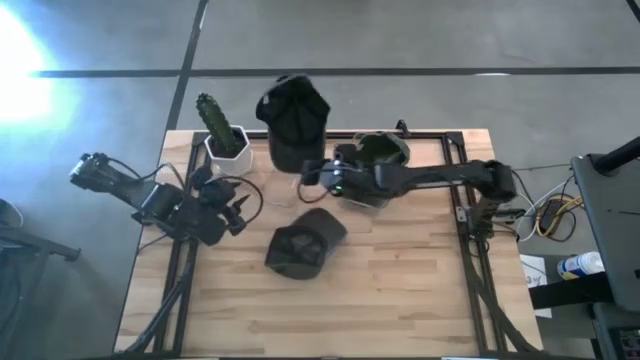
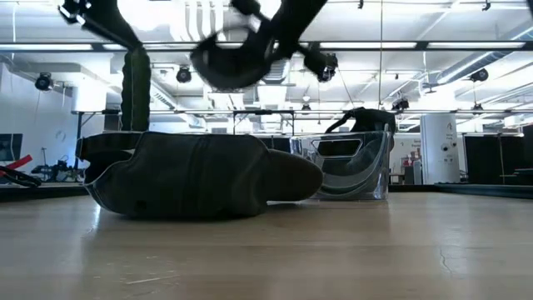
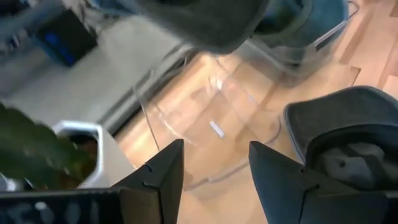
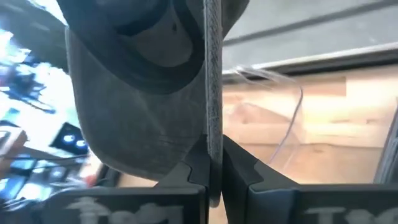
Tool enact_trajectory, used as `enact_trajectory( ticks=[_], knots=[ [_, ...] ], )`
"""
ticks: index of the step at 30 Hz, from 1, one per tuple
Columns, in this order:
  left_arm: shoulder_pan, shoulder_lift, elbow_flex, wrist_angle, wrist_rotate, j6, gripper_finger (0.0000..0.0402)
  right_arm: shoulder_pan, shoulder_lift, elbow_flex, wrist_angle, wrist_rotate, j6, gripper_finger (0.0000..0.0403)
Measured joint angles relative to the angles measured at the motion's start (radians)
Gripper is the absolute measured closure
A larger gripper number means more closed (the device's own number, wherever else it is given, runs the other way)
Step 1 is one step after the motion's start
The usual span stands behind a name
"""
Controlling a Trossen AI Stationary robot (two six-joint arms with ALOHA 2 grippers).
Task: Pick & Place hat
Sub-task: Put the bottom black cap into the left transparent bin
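A black cap is up in the air over the table's far edge, in my right gripper, which is shut on it; the low view shows the cap high above the table. A second dark cap lies on the wood near the middle, resting on its brim and crown. My left gripper is open, left of that cap and touching nothing; its wrist view shows the fingers apart with a clear plastic holder in view between them, the lying cap beside them. My right gripper pinches the black cap by its brim, which stands edge-on between the two fingers. The fingers come level from the table's right side. The cap is lifted clear, its crown stretching away beyond the fingertips toward the far edge.
A cactus in a white pot stands at the far left corner. A clear plastic bin with an olive cap in it sits under the right arm; another clear holder stands between the pot and the bin. Cables hang off the right edge.
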Motion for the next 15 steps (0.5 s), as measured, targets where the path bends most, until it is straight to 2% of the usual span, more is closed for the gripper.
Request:
enact_trajectory(
  ticks=[6,15],
  knots=[
    [-0.001,0.0,-0.034,-0.054,0.056,-0.207,0.0227,-0.065,0.155,0.062,-0.023,-0.074,0.085,0.0389],
    [-0.001,-0.001,-0.071,-0.065,0.093,-0.284,0.0227,-0.072,0.364,0.303,-0.334,-0.229,0.172,0.0381]
  ],
)
